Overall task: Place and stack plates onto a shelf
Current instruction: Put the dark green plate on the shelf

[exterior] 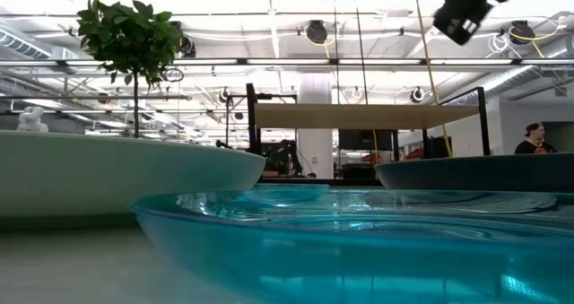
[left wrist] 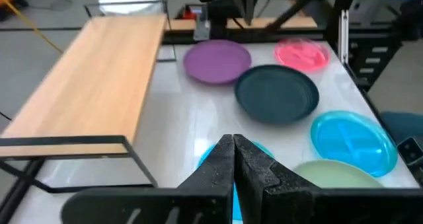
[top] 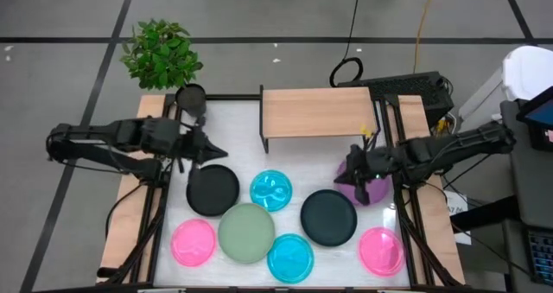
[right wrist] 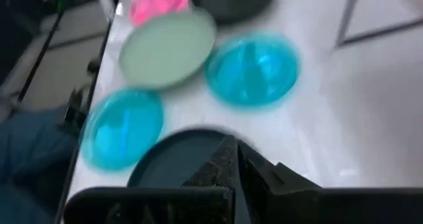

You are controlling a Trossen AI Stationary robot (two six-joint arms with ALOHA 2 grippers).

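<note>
High view: right pincer hovers over the purple plate, at the shelf's 5 o'clock. Left pincer hangs above the desk. Both are pressed together, empty.

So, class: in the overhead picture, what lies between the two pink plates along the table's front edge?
In the high view, the sage green plate and a cyan plate lie between the pink plates and.

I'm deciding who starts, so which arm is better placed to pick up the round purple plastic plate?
The right. Its hand hangs over the round purple plastic plate beside the light wood shelf; the left hand sits across the table.
</note>
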